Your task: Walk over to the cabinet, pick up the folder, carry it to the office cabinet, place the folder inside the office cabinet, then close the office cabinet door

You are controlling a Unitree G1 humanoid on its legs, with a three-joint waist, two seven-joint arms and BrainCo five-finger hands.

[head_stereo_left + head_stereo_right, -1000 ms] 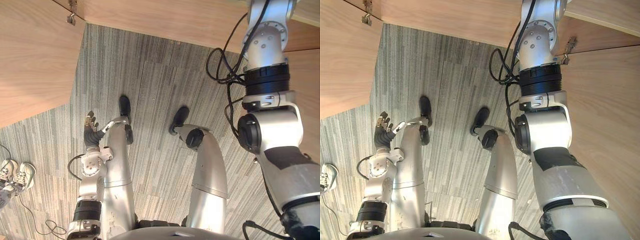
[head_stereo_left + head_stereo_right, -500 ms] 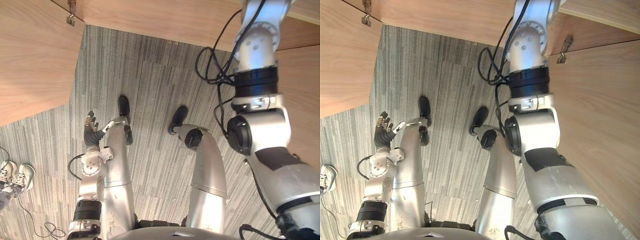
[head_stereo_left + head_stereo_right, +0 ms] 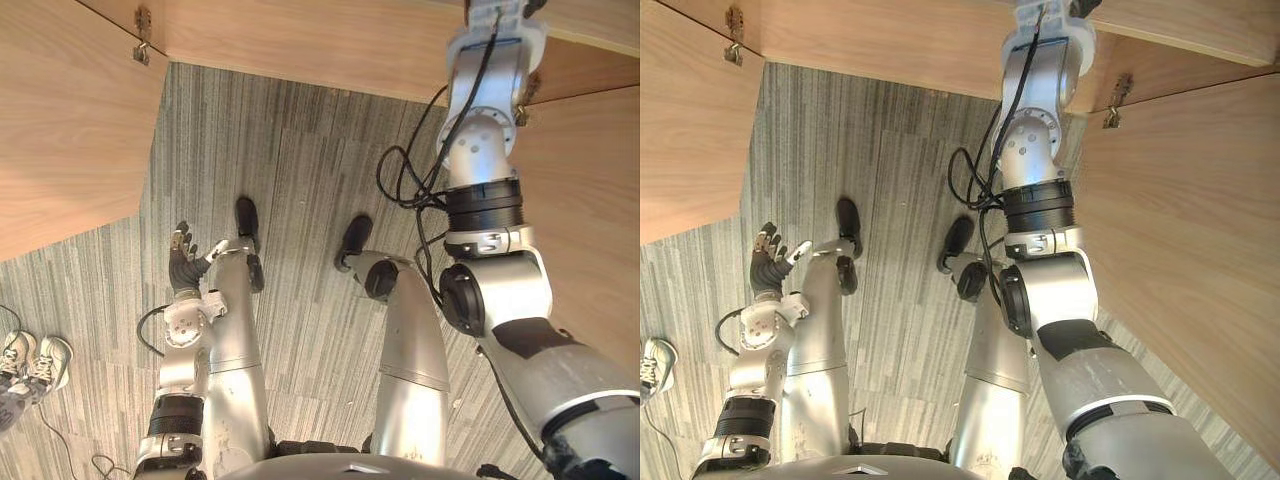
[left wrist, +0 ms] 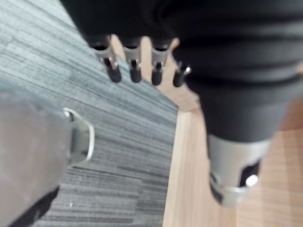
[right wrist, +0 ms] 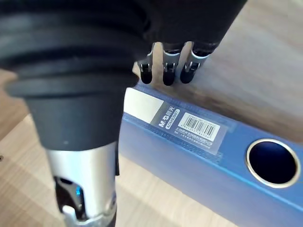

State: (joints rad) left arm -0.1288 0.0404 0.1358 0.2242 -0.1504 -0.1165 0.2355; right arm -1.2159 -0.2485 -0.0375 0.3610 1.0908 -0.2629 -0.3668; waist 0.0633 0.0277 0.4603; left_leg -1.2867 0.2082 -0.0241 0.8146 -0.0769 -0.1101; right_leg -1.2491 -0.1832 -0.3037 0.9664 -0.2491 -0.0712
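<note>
The right arm (image 3: pixel 1040 200) is stretched straight out in front of the robot, over the carpet (image 3: pixel 290 150), and its wrist passes beyond the wooden edge at the far side of the eye views. In the right wrist view the right hand (image 5: pixel 189 23) hangs over the blue folder (image 5: pixel 203 156). Its fingers (image 5: pixel 145 72) are straight and side by side, with their dark tips just past the folder's far edge, and the thumb is apart on the near side. The hand is released, with nothing curled round the folder. Whether the tips touch it cannot be told.

The folder rests on a wooden shelf (image 5: pixel 270 56), its labelled spine with a ring hole (image 5: pixel 272 163) facing the camera.

The left hand (image 3: pixel 183 262) hangs low beside the left leg over the carpet, its fingers (image 4: pixel 113 71) loose and holding nothing.
</note>
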